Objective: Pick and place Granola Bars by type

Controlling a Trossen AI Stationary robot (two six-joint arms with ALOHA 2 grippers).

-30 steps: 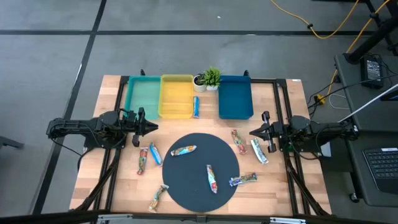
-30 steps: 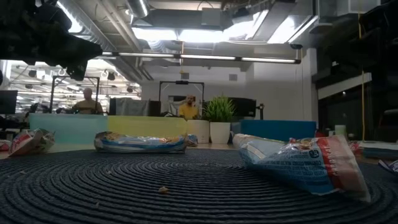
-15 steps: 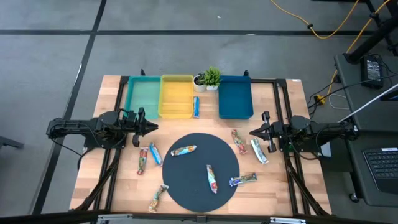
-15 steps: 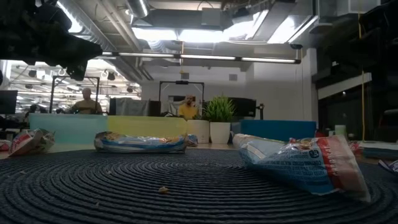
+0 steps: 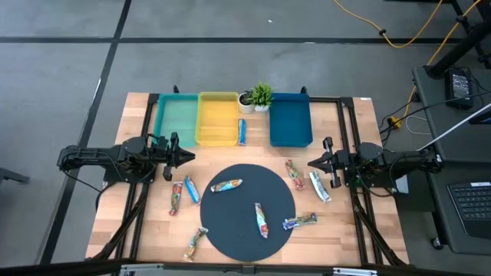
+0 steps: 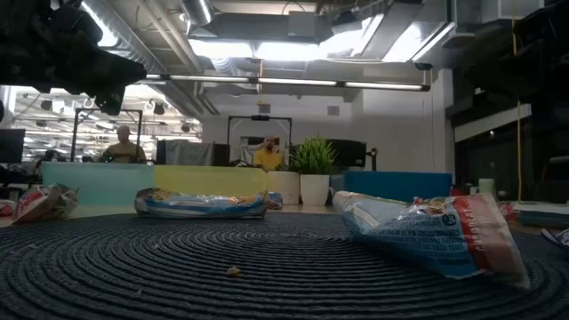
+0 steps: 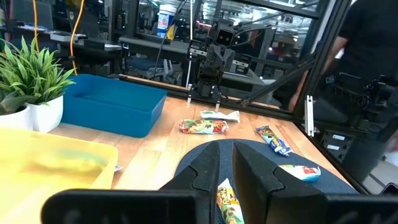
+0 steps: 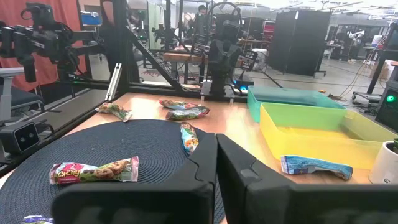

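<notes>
Several granola bars lie flat on the table in the high view. Two rest on the dark round mat: one and one. A blue one lies at the mat's right edge. Two lie right of the mat, and three lie left of it. Another blue one lies beside the yellow bin. My left gripper hovers shut at the table's left side, my right gripper shut at the right side. Both are above the table and hold nothing.
Three bins stand along the far edge: green, yellow and blue. A small potted plant stands between the yellow and blue bins. Bare wood shows between the bins and the mat. People sit in the room beyond the table.
</notes>
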